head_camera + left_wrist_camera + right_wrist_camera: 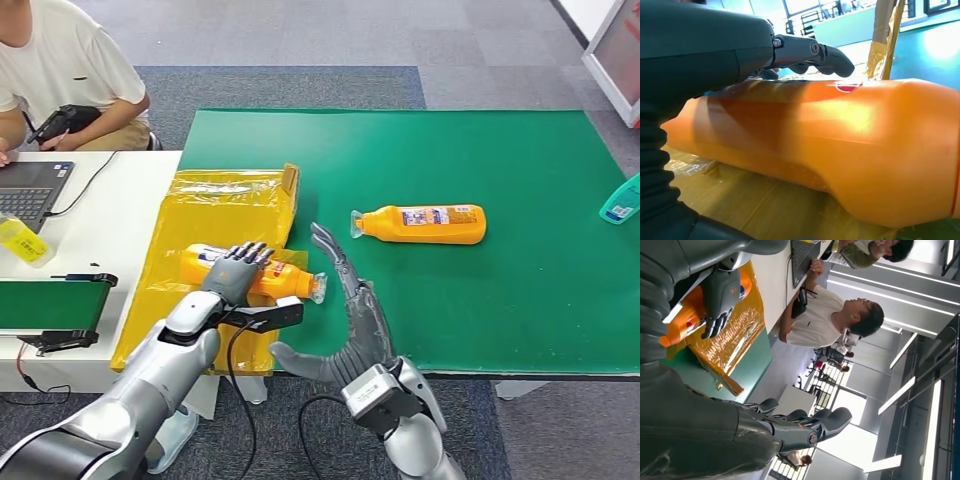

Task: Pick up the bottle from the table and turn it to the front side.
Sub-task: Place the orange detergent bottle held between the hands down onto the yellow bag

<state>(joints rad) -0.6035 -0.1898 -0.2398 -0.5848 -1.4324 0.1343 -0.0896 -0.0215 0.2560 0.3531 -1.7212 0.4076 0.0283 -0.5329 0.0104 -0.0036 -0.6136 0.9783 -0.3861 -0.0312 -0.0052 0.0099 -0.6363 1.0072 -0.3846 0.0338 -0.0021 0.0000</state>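
While our left hand sat on top of the near bottle, we couldn't confirm a grip. Its fingers draped over the upper side of the body in the head view. In the left wrist view the fingers reached across the orange wall, but we saw no thumb under it. So: touching from above, closed or not, can't tell.

That bottle lay flat on the yellow plastic wrap, at the left edge of the green mat. Its long axis ran left-right, with the cap pointing right toward our right hand.

Our right hand stood just beside the cap end, palm up on edge, fingers spread wide, holding nothing.

A second bottle lay well apart on the mat, same axis, cap to the left.

Our call: the left hand was nearer and owned the pick. The fingers crossed the short axis, which suits a roll about the length.

A seated person and a laptop were at the white table.
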